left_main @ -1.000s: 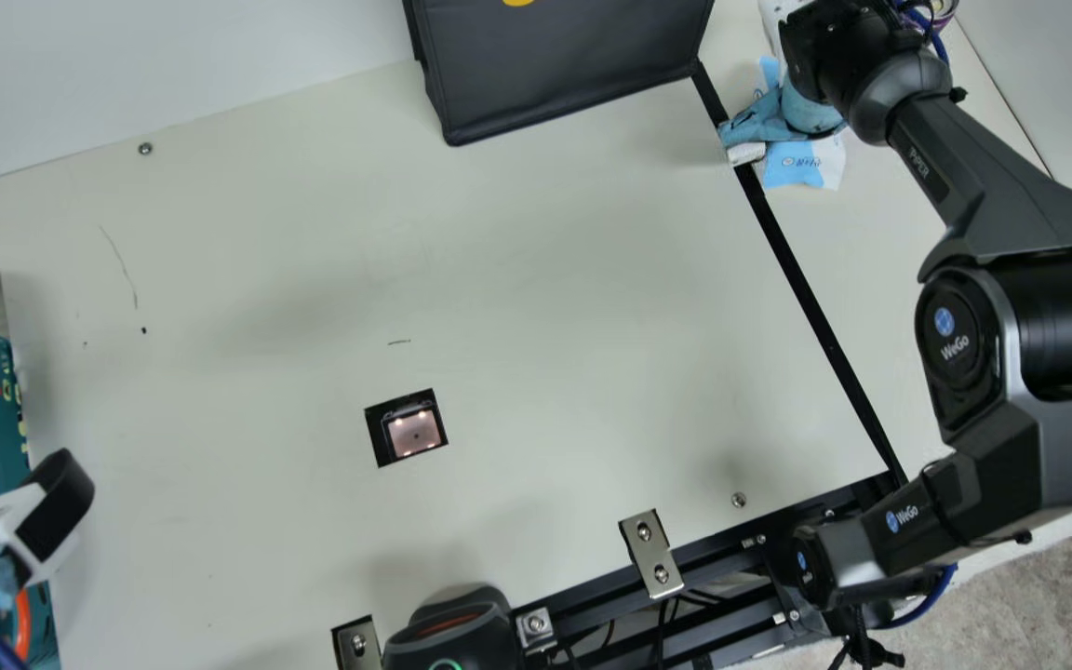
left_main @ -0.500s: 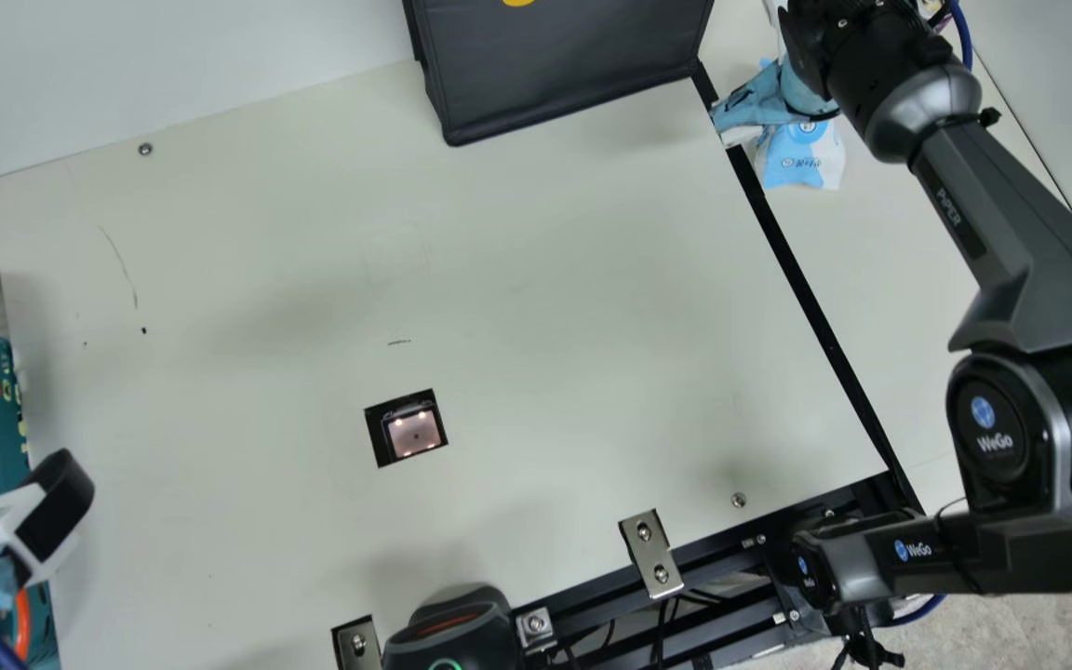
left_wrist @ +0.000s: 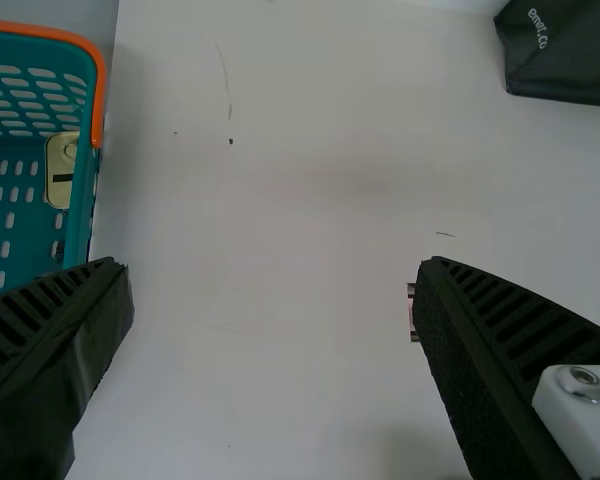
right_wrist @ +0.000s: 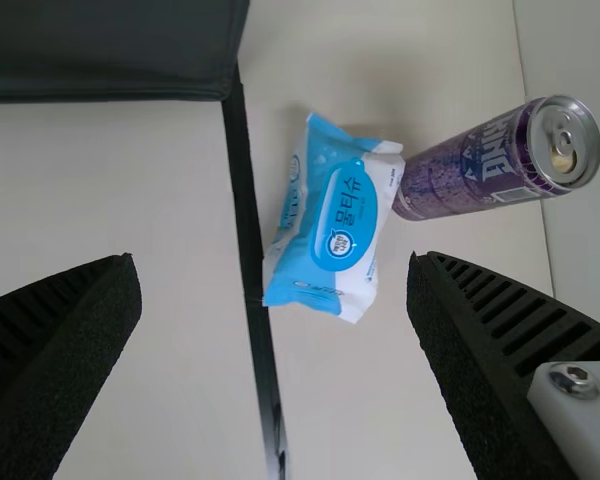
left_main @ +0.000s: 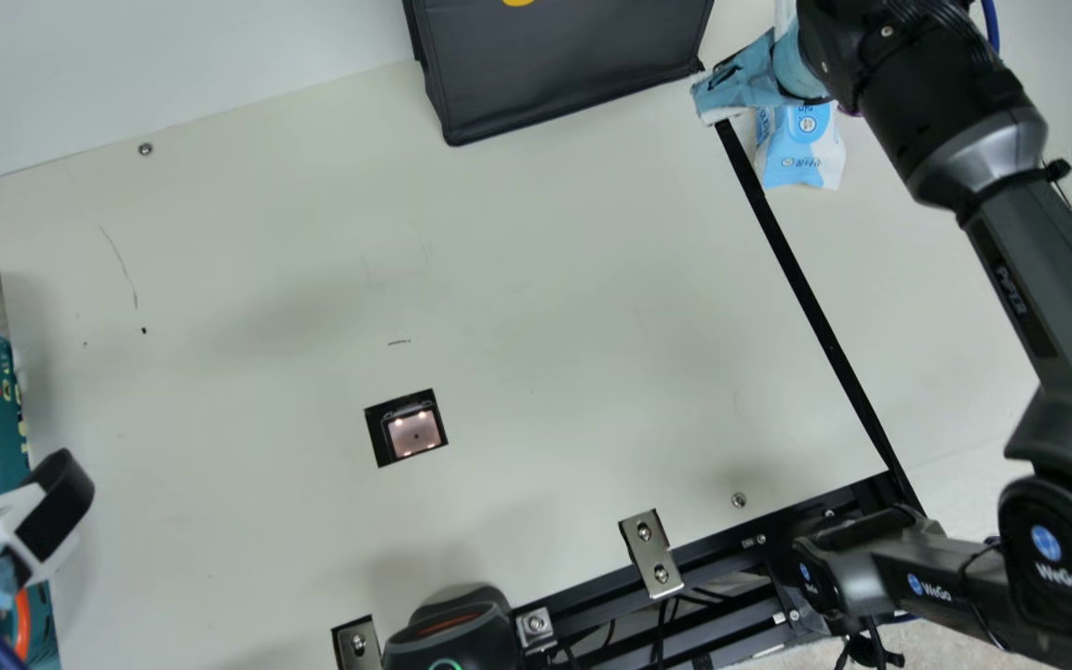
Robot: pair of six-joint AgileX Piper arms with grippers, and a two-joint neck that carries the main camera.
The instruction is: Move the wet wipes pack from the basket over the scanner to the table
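Gaping wide and holding nothing, the right claw (left_main: 745,79) hangs toward one o'clock in the main view, near the wet wipes pack (left_main: 801,154) lying on the tabletop (left_main: 536,251). A purple drink can (right_wrist: 470,165) is just beside the pack. Toward nine, the left claw (left_main: 43,516), spread and empty, is by the teal basket (left_main: 6,400).

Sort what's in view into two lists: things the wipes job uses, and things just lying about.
For the job:
wet wipes pack, on the table
teal basket
scanner window, set into the table

Just lying about:
black bag
purple can, beside the pack
cream-coloured item, in the basket
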